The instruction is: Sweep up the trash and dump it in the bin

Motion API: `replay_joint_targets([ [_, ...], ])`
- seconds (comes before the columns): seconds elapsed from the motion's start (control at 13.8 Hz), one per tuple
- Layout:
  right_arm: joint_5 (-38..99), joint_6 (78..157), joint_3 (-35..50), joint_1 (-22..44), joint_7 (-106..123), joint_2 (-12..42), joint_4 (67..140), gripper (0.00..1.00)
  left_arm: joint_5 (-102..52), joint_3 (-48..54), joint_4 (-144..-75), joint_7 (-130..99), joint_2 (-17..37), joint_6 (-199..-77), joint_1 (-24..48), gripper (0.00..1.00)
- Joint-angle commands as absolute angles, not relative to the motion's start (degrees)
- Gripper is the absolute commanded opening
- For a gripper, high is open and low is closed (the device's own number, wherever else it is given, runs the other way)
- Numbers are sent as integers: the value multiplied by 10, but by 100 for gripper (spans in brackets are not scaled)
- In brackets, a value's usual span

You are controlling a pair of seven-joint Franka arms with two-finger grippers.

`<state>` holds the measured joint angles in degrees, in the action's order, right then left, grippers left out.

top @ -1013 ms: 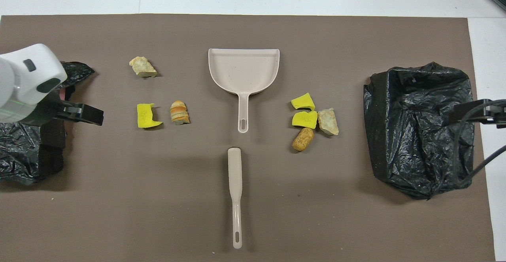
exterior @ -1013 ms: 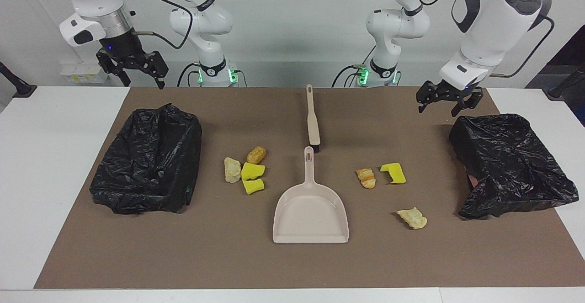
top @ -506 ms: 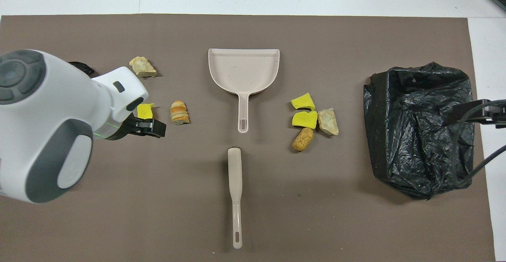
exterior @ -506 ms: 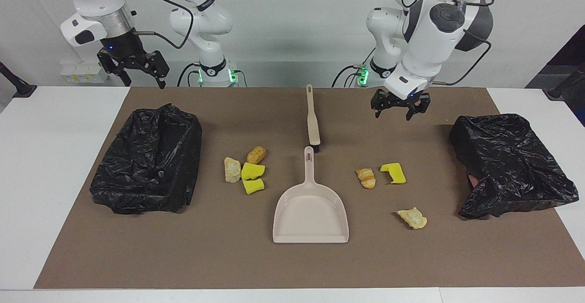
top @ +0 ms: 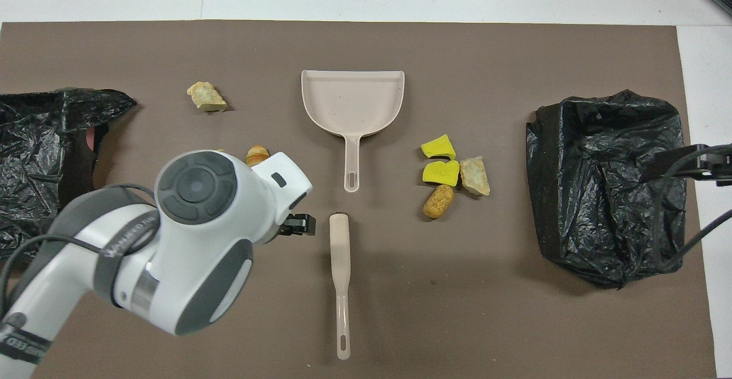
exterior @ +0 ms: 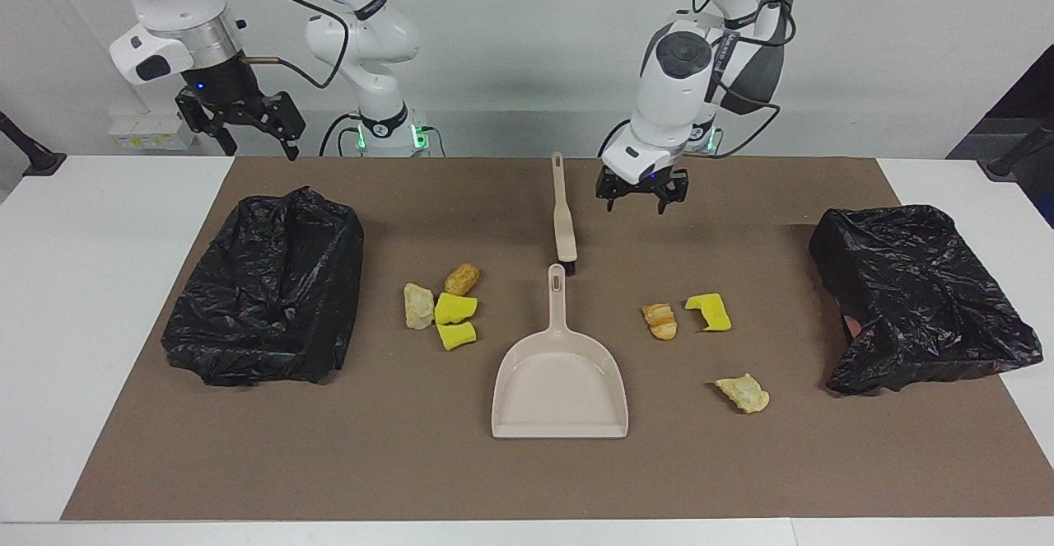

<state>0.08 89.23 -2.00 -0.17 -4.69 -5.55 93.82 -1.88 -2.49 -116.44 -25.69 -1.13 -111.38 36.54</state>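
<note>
While the left tool (exterior: 634,198) hangs with its fingers spread and empty over the brown mat (exterior: 527,464), just beside the brush (exterior: 564,215) toward the left arm's end of the bench, the right tool (exterior: 240,122) waits raised above the bin at the right arm's end, its fingers likewise apart and holding nothing; the brush lies flat on the mat, in line with the handle of the beige dustpan (exterior: 560,381), whose open mouth points away from the robots; the trash lies in two groups on either side of the dustpan's handle: four lumps close together (exterior: 440,305) toward the right arm's end, namely two yellow chunks, a pale bit and a tan bread-like piece, and three lumps toward the left arm's end, an orange bread-like piece (exterior: 659,320), a yellow chunk (exterior: 709,312) just beside it, and a pale bit (exterior: 743,392) farther from the robots; a bin lined with black plastic (exterior: 268,287) stands at the right arm's end, and a second black-lined bin (exterior: 918,295) at the left arm's end.
</note>
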Motion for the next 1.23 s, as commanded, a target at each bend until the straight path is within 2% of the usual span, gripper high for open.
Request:
replay_joint_targets([
  [0.0,-9,904,-17,-4,-34,-70,956,100,-21,-35,-1224,-306,-17,-1173,415,100],
  [0.58,-8,903,-17,-4,-34,-70,957,100,-22,-35,-1316,-417,-14,-1260,529,100],
  [1.16,2,904,-17,-4,-35,-66,948,100,-59,-34,-1342,-432,-25,-1272,549,100],
])
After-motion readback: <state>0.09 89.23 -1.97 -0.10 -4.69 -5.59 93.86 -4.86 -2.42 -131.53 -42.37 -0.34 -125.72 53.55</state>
